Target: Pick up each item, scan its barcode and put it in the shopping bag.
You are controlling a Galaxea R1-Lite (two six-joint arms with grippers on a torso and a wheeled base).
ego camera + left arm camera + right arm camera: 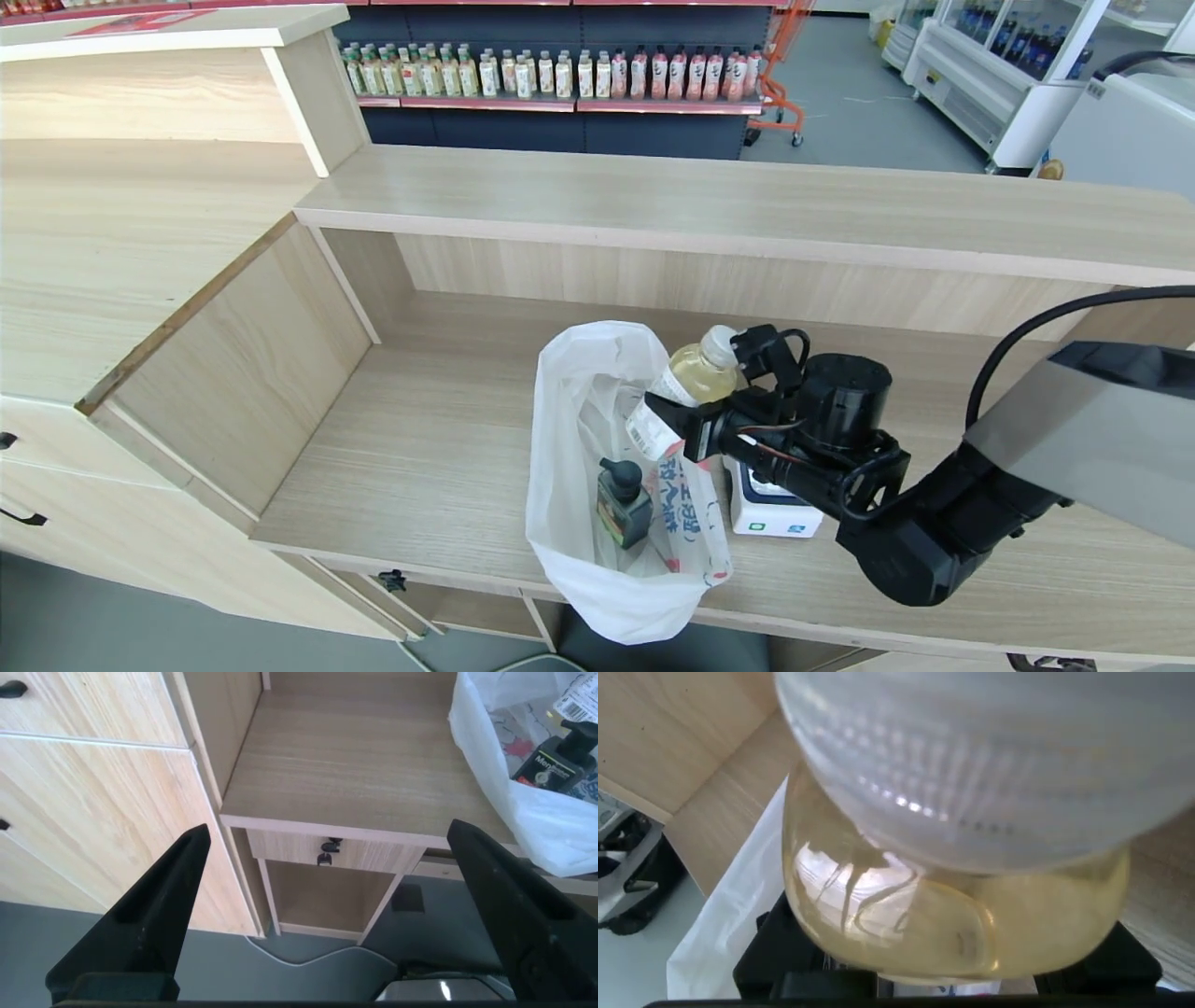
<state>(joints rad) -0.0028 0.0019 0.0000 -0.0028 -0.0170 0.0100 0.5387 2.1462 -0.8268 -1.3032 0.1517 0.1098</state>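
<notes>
The bottle (688, 381) of pale yellow drink hung tilted just over the open mouth of the bag (571, 373), base end lowest and toward the bag, cap up and away, with the right gripper (689, 427) clamped across its labelled middle. Inside the bag a dark pump bottle (624, 504) stood upright near the front, and a white scanner (771, 510) sat on the bench (420, 448) just beside the bag, under the right arm. The step in hand looked like the drop into the bag. To do it well, the base probably had to go in first, behind the pump bottle rather than onto it. The thin rim nearest the gripper looked slack and could catch, so a low, gentle release seemed safer than a drop from above. The left gripper (329, 840) hung above the bench's front edge with its jaws wide apart, holding nothing and well apart from the bag.
</notes>
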